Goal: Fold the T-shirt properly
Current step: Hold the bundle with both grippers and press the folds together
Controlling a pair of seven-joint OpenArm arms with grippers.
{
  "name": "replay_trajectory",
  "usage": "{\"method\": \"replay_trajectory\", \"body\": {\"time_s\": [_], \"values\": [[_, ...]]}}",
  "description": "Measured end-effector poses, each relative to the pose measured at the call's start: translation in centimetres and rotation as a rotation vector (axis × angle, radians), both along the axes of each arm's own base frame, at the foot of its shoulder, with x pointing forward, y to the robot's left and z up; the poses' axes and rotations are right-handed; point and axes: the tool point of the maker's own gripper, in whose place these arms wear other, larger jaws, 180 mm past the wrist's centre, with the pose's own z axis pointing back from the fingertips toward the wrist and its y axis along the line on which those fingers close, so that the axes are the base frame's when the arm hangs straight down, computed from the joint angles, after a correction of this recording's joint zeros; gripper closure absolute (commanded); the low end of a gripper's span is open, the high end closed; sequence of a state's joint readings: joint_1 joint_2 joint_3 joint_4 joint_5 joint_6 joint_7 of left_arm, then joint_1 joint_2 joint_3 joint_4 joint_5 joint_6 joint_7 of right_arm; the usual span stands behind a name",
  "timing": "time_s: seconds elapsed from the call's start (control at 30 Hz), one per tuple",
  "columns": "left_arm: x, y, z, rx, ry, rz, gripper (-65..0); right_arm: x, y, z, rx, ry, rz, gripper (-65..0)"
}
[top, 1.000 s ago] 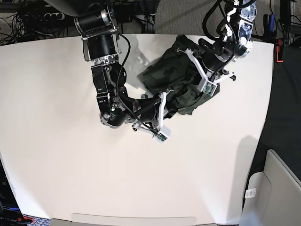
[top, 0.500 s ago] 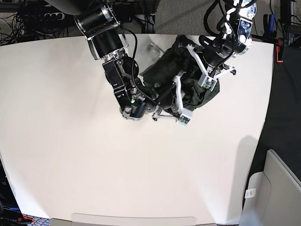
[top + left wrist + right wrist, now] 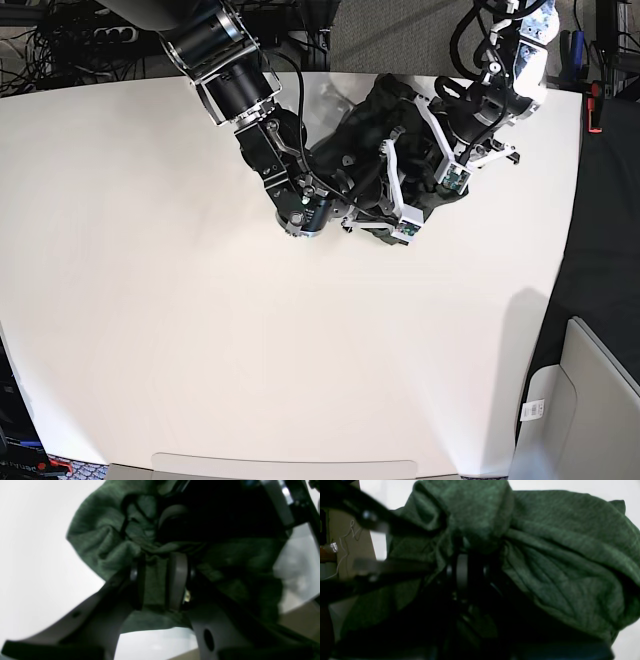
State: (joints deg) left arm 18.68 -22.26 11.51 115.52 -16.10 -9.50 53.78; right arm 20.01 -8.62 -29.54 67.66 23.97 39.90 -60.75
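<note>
The dark olive-green T-shirt (image 3: 372,118) lies bunched in a heap at the far right part of the white table (image 3: 200,330). My left gripper (image 3: 156,580) is shut on a fold of the T-shirt (image 3: 100,535), with fabric pinched between its grey pads (image 3: 177,580). In the base view the left gripper (image 3: 425,155) sits on the heap's right side. My right gripper (image 3: 467,572) is buried in gathered T-shirt (image 3: 570,567) fabric and shut on it. Seen from the base view, the right gripper (image 3: 380,195) presses into the heap's near-left side, close beside the left one.
The table's far edge (image 3: 570,230) runs just past the heap. A pale grey bin (image 3: 590,400) stands on the floor at the lower right. Cables and dark equipment (image 3: 60,35) crowd the space behind the table.
My right arm has swung up and to the right from mid-table into the heap, bringing its fold of fabric along. The shirt is bunched tighter. The left gripper has shifted slightly up and right.
</note>
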Motion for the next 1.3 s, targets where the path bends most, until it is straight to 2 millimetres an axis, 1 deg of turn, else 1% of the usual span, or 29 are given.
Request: {"method": "replay_trajectory", "body": {"time_s": [0.1, 0.17, 0.2, 0.27, 0.37, 0.43, 0.57, 0.7, 0.83, 0.93, 1.0, 1.03, 1.07, 1.1, 1.13, 1.2, 1.27, 1.3], "values": [[0.1, 1.2, -0.3, 0.074, -0.008, 0.003, -13.9, 0.2, -0.2, 0.0, 0.000, -0.002, -0.006, -5.1], [0.1, 1.9, -0.9, 0.112, -0.001, 0.011, -13.9, 0.9, -0.6, 0.1, 0.007, 0.007, -0.046, -5.1], [0.1, 2.1, -1.1, 0.121, -0.003, 0.011, -13.9, 1.5, -1.1, 0.2, 0.013, 0.017, -0.090, -5.1], [0.2, 2.5, -1.2, 0.145, -0.008, 0.008, -13.9, 2.9, -2.6, 0.1, 0.012, 0.029, -0.166, -5.1], [0.3, 3.9, -1.1, 0.201, -0.011, -0.005, -13.9, 4.0, -4.7, 0.1, -0.018, -0.004, -0.202, -5.1], [0.3, 4.5, -1.1, 0.224, -0.012, -0.009, -13.9, 4.5, -5.3, 0.4, -0.037, -0.026, -0.214, -5.1], [0.3, 5.3, -1.0, 0.264, -0.009, -0.014, -13.9, 4.5, -5.4, 0.4, -0.038, -0.027, -0.215, -5.1], [0.5, 6.5, -0.8, 0.350, -0.021, -0.013, -13.9, 4.5, -5.6, 0.3, -0.041, -0.027, -0.216, -5.1], [0.6, 6.9, -0.7, 0.384, -0.029, -0.010, -13.9, 4.9, -6.5, 0.3, -0.040, -0.025, -0.238, -5.1], [1.0, 8.5, -0.1, 0.386, -0.043, 0.060, -13.9, 5.6, -7.4, 0.9, -0.051, -0.055, -0.257, -5.1], [1.2, 9.7, 1.0, 0.386, -0.067, 0.122, -13.9, 5.9, -7.5, 1.3, -0.044, -0.067, -0.264, -5.1], [1.3, 9.8, 2.0, 0.381, -0.096, 0.141, -13.9, 5.9, -7.5, 1.3, -0.044, -0.068, -0.264, -5.1], [1.4, 9.5, 2.9, 0.377, -0.125, 0.147, -13.9, 5.8, -7.5, 1.2, -0.045, -0.066, -0.264, -5.1], [1.4, 8.8, 3.3, 0.352, -0.141, 0.145, -13.9, 5.8, -7.5, 1.2, -0.045, -0.065, -0.263, -5.1], [1.5, 7.9, 3.3, 0.310, -0.148, 0.151, -13.9, 5.7, -7.5, 1.1, -0.045, -0.062, -0.263, -5.1], [1.4, 5.5, 2.7, 0.189, -0.130, 0.147, -13.9, 5.6, -7.3, 1.1, -0.046, -0.060, -0.261, -5.1], [1.2, 4.0, 2.4, 0.104, -0.115, 0.143, -13.9, 5.7, -7.3, 1.1, -0.047, -0.062, -0.260, -5.1], [1.2, 3.6, 2.4, 0.076, -0.112, 0.153, -13.9, 5.7, -7.3, 1.1, -0.047, -0.062, -0.260, -5.1]]}}
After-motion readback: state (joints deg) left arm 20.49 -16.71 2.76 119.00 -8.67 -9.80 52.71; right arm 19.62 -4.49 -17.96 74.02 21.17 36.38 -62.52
